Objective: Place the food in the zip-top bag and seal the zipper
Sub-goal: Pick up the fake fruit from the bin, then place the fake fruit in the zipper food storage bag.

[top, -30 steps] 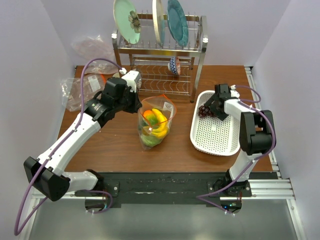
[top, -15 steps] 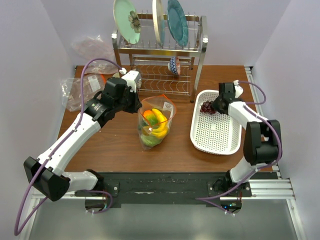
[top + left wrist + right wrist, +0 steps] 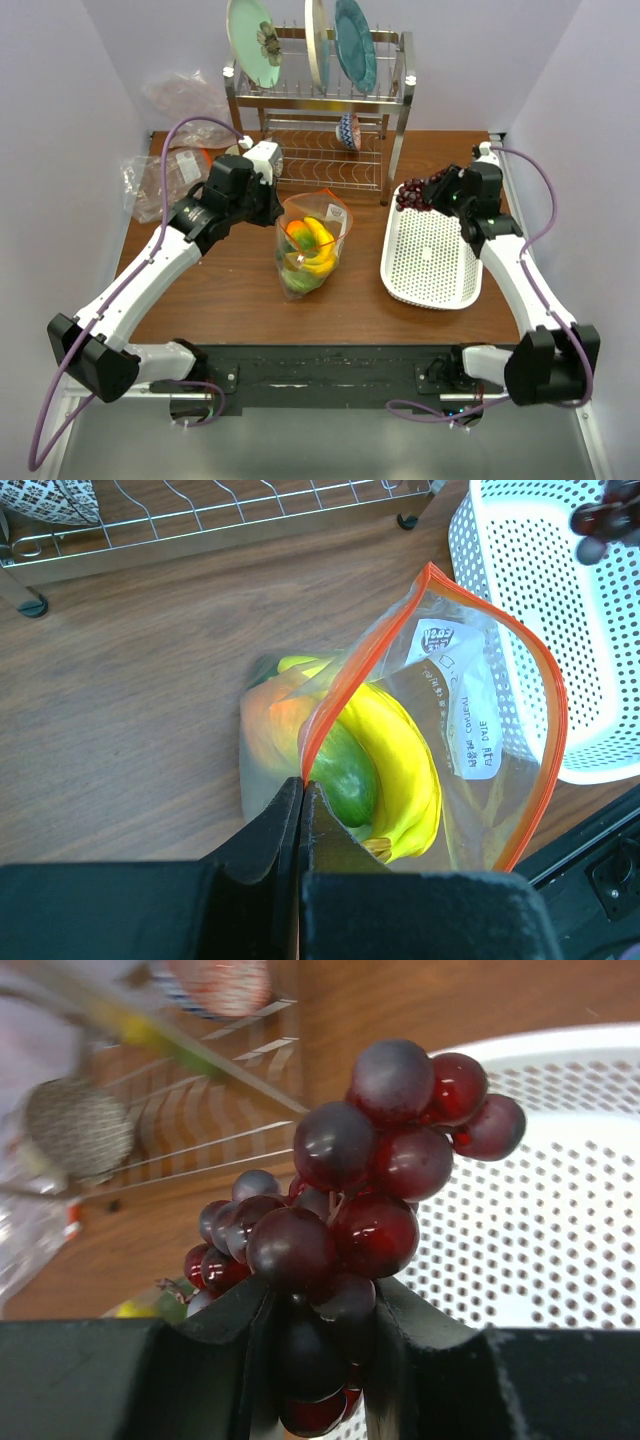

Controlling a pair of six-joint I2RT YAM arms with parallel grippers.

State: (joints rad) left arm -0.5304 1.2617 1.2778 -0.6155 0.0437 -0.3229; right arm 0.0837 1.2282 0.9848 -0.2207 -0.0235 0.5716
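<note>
The clear zip-top bag (image 3: 312,245) stands open at mid table, its orange-red zipper (image 3: 548,695) ringing the mouth. Inside lie yellow bananas (image 3: 400,765), a green cucumber (image 3: 343,783) and an orange fruit (image 3: 296,238). My left gripper (image 3: 302,785) is shut on the bag's zipper strip at the left rim and holds the mouth up; it also shows in the top view (image 3: 276,205). My right gripper (image 3: 322,1305) is shut on the dark purple grapes (image 3: 375,1175), held above the far left corner of the white mesh basket (image 3: 430,262). The grapes also show in the top view (image 3: 418,193).
A metal dish rack (image 3: 320,120) with plates and a small bowl stands at the back. Other clear bags (image 3: 165,175) lie at the back left. The table's front edge has a black rail (image 3: 330,365).
My right gripper has lifted the grapes out of the basket and carried them up and toward the far left corner. The left arm and the bag have stayed still.
</note>
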